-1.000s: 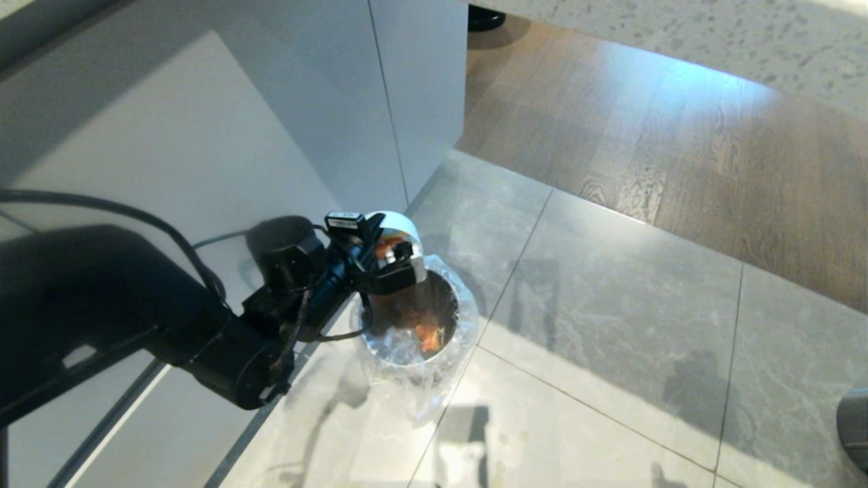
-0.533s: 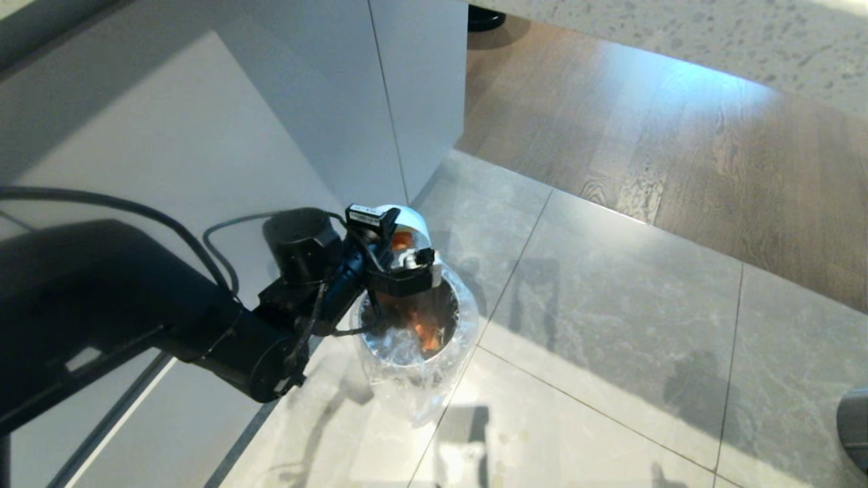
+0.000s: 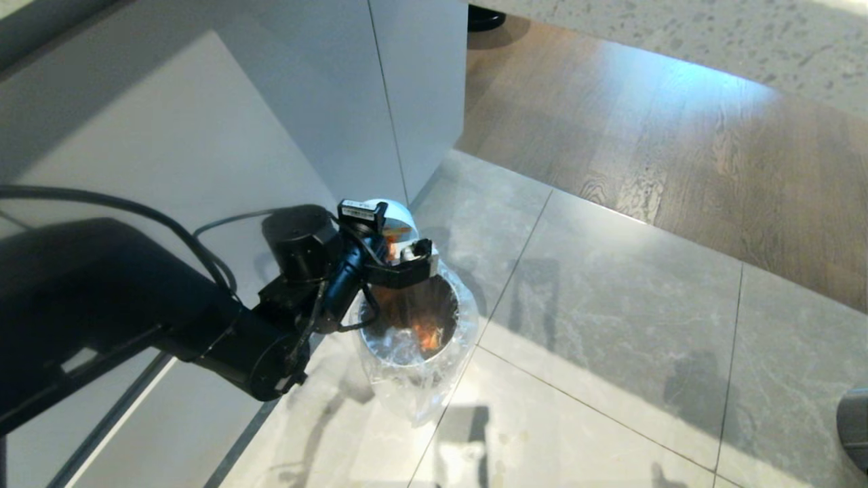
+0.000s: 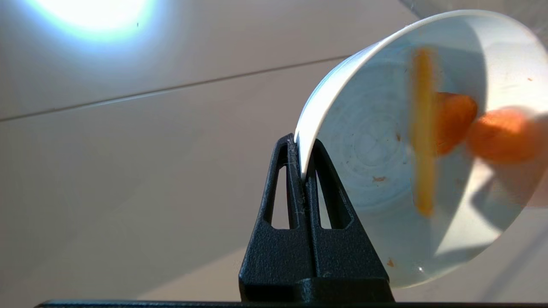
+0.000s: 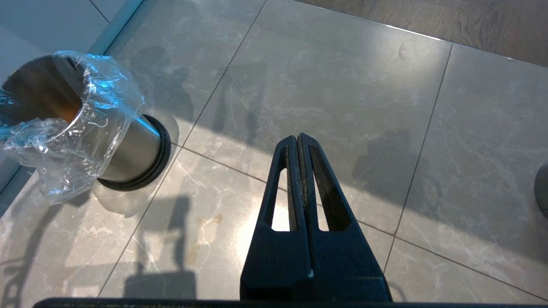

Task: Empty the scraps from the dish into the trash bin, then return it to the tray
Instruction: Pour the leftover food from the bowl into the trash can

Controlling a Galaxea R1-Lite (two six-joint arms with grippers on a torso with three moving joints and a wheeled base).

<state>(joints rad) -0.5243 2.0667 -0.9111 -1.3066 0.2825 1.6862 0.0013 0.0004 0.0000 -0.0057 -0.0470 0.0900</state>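
Observation:
The dish (image 3: pixel 399 214), a small pale glossy bowl, hangs tipped on its side over the back rim of the trash bin (image 3: pixel 415 349). My left gripper (image 3: pixel 407 261) is shut on the dish's rim. In the left wrist view the black fingers (image 4: pixel 295 171) pinch the rim of the dish (image 4: pixel 368 149). The scraps are two orange slices (image 4: pixel 456 115) and a thin yellow stick (image 4: pixel 423 128). They lie blurred against the dish's inner wall. My right gripper (image 5: pixel 298 137) is shut on nothing above the floor tiles, to the right of the trash bin (image 5: pixel 128 147). The tray is out of view.
The steel bin has a crinkled clear liner (image 3: pixel 400 390) and orange pieces (image 3: pixel 427 333) inside it. White cabinet fronts (image 3: pixel 271 135) stand just behind and left of the bin. Grey tiles (image 3: pixel 610 339) run to the right, with wood flooring (image 3: pixel 678 156) beyond. A dark object (image 3: pixel 856 427) sits at the right edge.
My left arm has kept the dish in about the same place, over the bin's back rim. The wrist has rolled and the dish is tipped more steeply. The right arm has not moved.

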